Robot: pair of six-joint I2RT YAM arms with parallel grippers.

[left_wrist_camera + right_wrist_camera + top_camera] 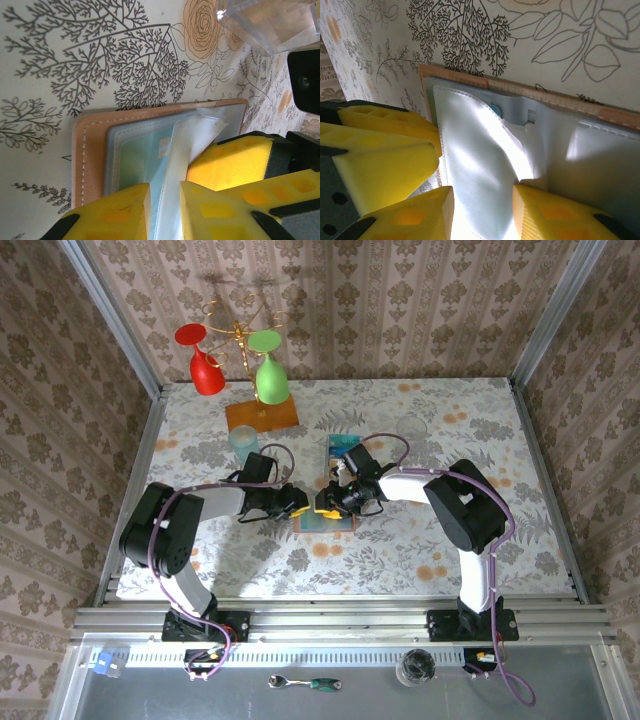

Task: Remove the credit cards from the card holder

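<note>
The card holder (80, 160) lies open mid-table (450, 440), slightly toward the near edge, with a teal card (140, 155) in its sleeves (195, 135). The left gripper (165, 189) stands slightly parted with a sleeve between its jaws. The right gripper (480, 192) straddles a sleeve, partly open; whether it grips I cannot tell.

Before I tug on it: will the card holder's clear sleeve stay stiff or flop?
Probably floppy: the clear sleeve creases and bends between the fingers of the right claw. Its glossy sheen suggests slipperiness. The thin card holder may slide or lift with it.
</note>
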